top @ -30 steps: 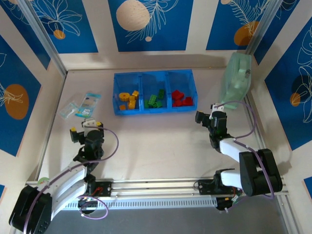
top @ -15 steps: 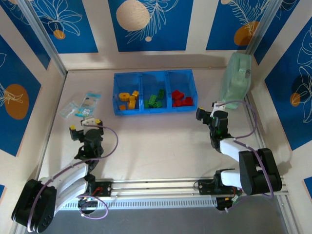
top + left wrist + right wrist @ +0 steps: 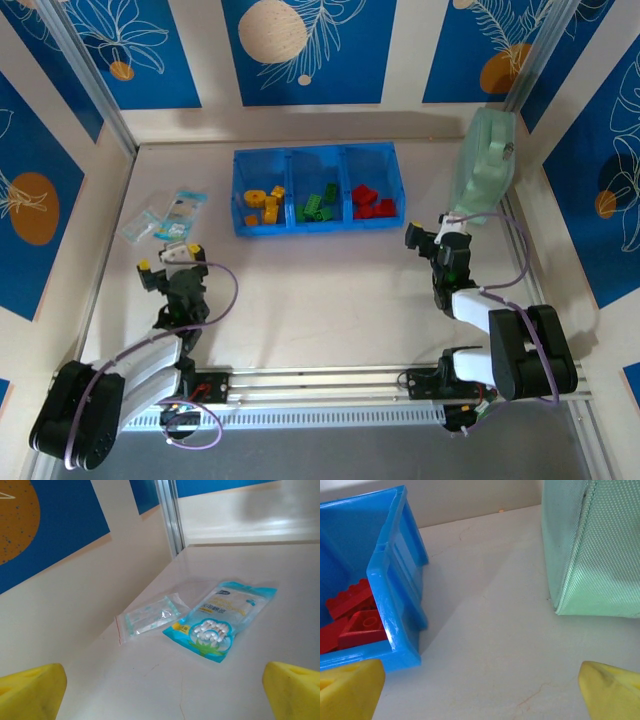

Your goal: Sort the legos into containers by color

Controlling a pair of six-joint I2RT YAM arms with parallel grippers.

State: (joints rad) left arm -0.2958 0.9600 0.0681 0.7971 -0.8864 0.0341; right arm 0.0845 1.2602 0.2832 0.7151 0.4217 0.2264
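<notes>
1. Although the blue-printed packet [image 3: 225,617] has a band of lettering across its pale front, the words are too blurred to read. Below it is a picture of small white pieces. The clear packet [image 3: 150,619] just to its left has a red strip along one edge and no writing that can be made out.
2. Both arms lie low and folded back over the near part of the table [image 3: 320,290], and each reaches toward the far side.
3. The left gripper [image 3: 170,262] sits near the left wall, pointing at the two packets. Its yellow fingertips [image 3: 30,690] are spread wide with nothing between them.
4. The right gripper [image 3: 433,232] sits near the right side, between the tray [image 3: 316,229] and the green bag [image 3: 487,165]. Its jaws are also spread wide and empty, and bare table lies between them in the right wrist view.
5. From the top view, the legos sit sorted in the tray at the far middle of the table: yellow and orange legos [image 3: 262,203] in the left compartment, green legos [image 3: 317,207] in the middle, red legos [image 3: 372,203] in the right.
6. Close up, the right wrist view gives the tray's near right corner [image 3: 400,605] with studded red bricks [image 3: 352,615] lying against its wall, and the bag's woven fabric [image 3: 590,550] to the right, apart from the tray.
</notes>
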